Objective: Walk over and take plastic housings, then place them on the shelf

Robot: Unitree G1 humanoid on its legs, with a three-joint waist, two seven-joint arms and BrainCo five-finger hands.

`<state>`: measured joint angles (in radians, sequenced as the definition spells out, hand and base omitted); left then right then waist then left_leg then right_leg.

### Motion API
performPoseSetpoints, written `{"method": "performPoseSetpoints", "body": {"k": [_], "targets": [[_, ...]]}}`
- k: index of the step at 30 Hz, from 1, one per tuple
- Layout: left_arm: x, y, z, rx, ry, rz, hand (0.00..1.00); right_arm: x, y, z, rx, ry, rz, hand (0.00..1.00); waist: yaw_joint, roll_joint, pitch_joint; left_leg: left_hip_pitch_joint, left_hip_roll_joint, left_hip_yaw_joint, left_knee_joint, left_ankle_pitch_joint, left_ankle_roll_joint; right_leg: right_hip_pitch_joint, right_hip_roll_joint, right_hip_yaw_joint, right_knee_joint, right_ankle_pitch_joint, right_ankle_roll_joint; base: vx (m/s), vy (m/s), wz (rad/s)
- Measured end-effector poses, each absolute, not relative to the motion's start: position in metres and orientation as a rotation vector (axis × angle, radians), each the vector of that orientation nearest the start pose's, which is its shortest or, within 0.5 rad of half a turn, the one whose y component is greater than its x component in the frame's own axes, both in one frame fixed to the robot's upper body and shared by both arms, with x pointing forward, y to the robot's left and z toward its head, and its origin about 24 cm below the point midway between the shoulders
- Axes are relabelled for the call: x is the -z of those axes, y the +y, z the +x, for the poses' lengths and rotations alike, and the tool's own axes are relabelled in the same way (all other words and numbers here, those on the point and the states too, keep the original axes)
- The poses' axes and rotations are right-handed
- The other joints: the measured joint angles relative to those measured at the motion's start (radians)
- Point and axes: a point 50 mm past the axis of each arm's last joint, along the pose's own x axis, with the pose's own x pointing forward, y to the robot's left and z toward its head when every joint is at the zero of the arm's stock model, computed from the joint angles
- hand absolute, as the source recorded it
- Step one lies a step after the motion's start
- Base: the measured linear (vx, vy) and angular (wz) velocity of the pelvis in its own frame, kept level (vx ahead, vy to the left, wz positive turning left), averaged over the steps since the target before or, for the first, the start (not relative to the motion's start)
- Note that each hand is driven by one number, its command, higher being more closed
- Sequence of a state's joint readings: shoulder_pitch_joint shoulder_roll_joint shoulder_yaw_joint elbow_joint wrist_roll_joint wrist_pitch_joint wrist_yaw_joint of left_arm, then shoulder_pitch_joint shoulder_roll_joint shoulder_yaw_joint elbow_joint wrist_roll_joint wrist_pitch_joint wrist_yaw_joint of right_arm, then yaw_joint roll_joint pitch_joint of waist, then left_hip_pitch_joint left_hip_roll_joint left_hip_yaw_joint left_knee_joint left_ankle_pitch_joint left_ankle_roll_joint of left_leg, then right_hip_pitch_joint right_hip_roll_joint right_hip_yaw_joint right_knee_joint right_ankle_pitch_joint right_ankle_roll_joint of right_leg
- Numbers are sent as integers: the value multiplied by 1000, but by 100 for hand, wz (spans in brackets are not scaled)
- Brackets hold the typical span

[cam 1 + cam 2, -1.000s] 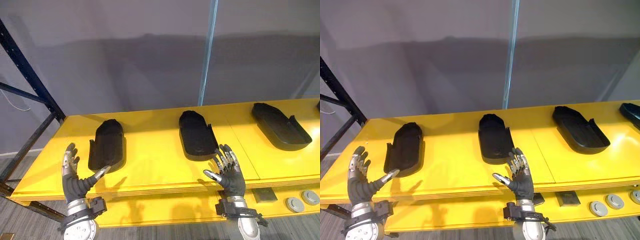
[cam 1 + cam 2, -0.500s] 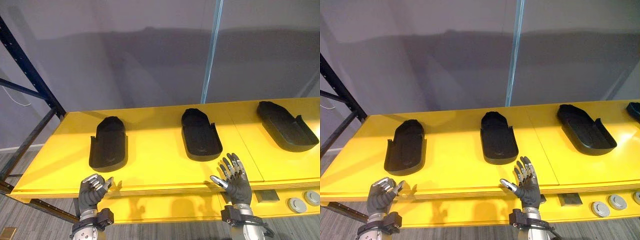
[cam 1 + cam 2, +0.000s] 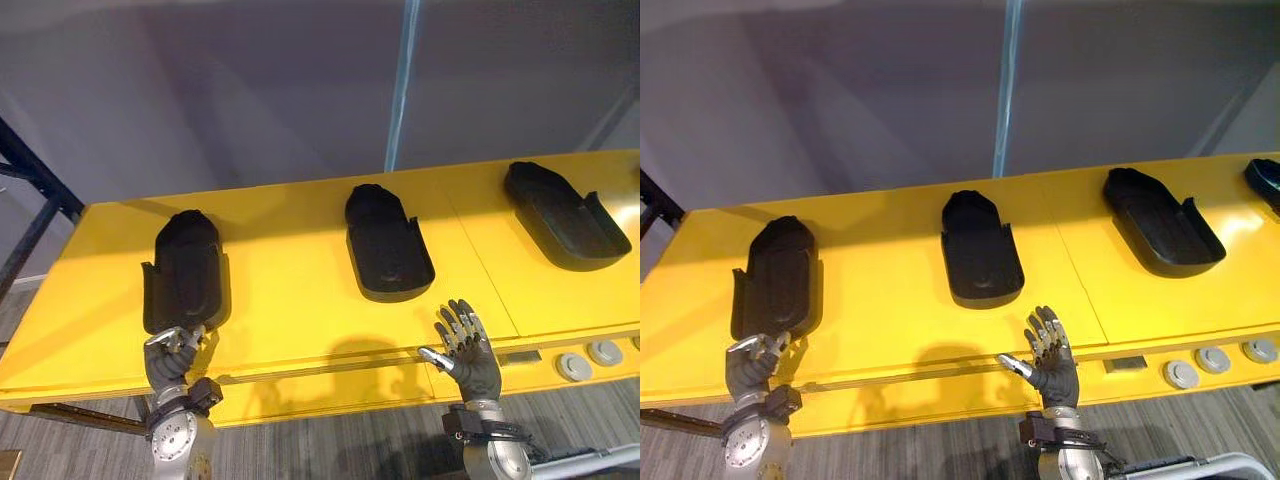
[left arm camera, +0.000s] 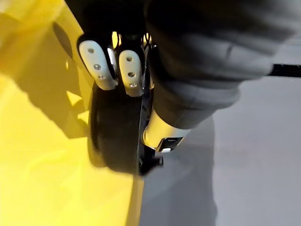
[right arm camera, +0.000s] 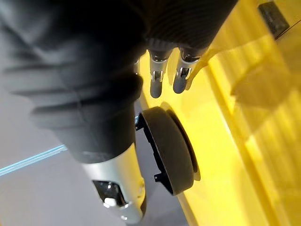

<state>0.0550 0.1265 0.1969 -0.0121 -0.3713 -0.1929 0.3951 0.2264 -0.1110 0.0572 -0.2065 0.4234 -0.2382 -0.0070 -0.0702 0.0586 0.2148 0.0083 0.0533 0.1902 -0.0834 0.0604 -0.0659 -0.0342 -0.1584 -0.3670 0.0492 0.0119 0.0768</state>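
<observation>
Three black plastic housings lie on the yellow shelf board point(image 3: 290, 300): a left housing point(image 3: 187, 272), a middle housing point(image 3: 387, 243) and a right housing point(image 3: 560, 215). The end of another housing point(image 3: 1265, 180) shows at the far right. My left hand point(image 3: 170, 355) is at the board's front edge, just short of the left housing's near end, with its fingers point(image 4: 96, 63) curled into a fist that holds nothing. My right hand point(image 3: 465, 350) hovers at the front edge below the middle housing point(image 5: 171, 150), fingers straight and spread, touching nothing.
Three round grey discs point(image 3: 588, 358) and a dark plate point(image 3: 517, 357) sit on the lower yellow ledge at the right. A dark blue rack upright point(image 3: 30, 190) stands at the left. A pale blue post point(image 3: 403, 90) rises behind the board against a grey wall.
My left hand has curled from open into a fist. Both hands are still near the board's front edge. The camera has shifted, and the housings lie as before.
</observation>
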Motion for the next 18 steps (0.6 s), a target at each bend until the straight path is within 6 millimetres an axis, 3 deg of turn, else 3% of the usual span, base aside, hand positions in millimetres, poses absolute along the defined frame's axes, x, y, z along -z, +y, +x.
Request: {"method": "performPoseSetpoints", "body": {"k": [18], "targets": [[-40, 270, 228, -758, -151, -290, 100, -58, -176, 202, -47, -190, 291, 0, -25, 12, 29, 31, 1, 23, 7, 0, 0, -36, -17, 39, 121, -54, -5, -11, 11, -4]]}}
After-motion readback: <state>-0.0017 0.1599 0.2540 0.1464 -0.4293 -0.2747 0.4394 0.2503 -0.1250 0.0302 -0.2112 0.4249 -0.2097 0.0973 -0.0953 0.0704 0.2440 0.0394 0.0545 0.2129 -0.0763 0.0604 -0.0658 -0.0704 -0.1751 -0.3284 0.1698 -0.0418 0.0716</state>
